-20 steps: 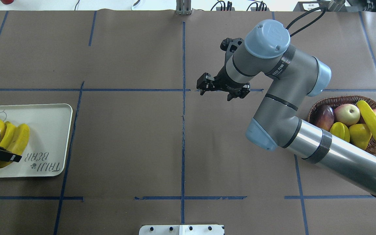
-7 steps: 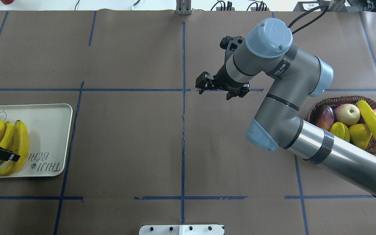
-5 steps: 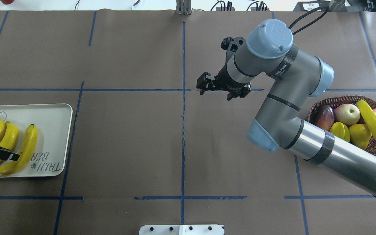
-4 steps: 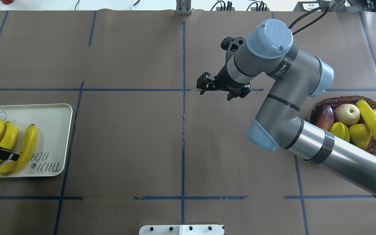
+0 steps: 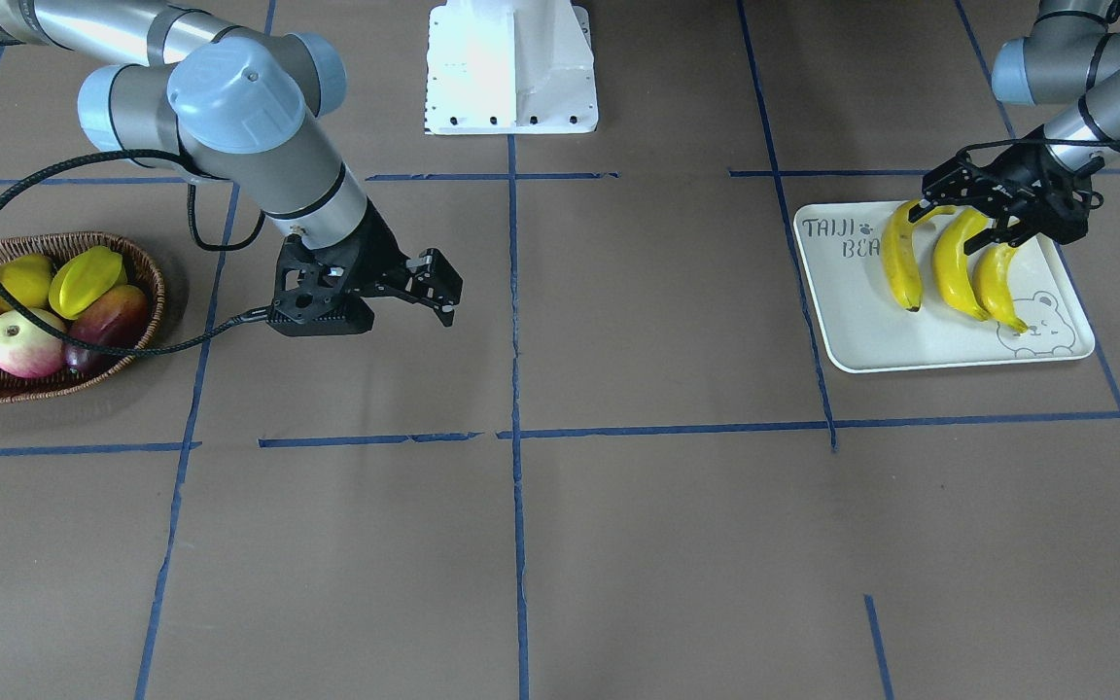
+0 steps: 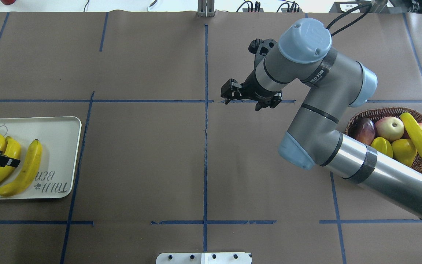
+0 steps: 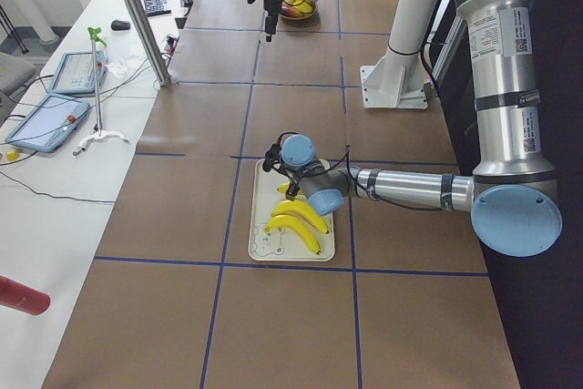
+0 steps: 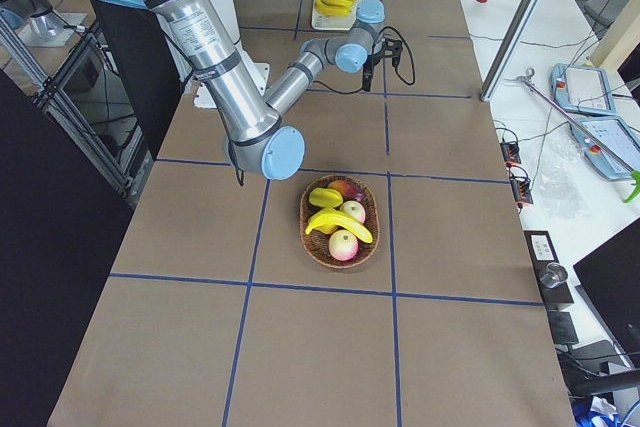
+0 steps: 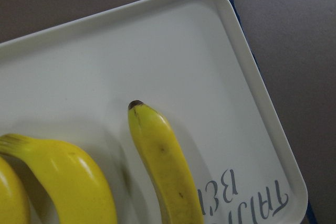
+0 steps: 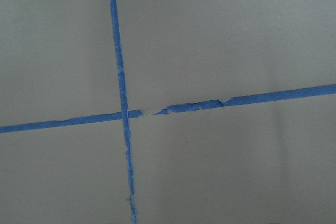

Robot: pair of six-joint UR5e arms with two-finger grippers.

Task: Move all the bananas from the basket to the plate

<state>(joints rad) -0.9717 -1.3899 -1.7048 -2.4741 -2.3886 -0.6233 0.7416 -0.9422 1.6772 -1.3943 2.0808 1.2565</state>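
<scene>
Three yellow bananas point(image 5: 954, 262) lie side by side on the pale plate point(image 5: 852, 311) printed "TAIJI BEAR". My left gripper point(image 5: 963, 219) hovers just above their stem ends, open and holding nothing. In the left wrist view the nearest banana point(image 9: 163, 166) rests flat on the plate point(image 9: 157, 51). One more banana point(image 6: 418, 139) lies across the fruit in the brown wicker basket point(image 6: 354, 123) at the table's other end. My right gripper point(image 6: 241, 106) hangs open and empty above the table near the middle, well apart from the basket.
The basket also holds apples point(image 6: 389, 128), a dark red fruit point(image 6: 365, 131) and yellow-green starfruit point(image 6: 381, 146). My right arm's forearm point(image 6: 387, 179) passes beside the basket. The white robot base point(image 5: 511, 68) stands at mid-table. Blue tape lines cross the brown surface.
The third banana left my left gripper, tipped outward and settled flat on the plate. My left gripper has drawn back slightly. The right arm barely shifted.
</scene>
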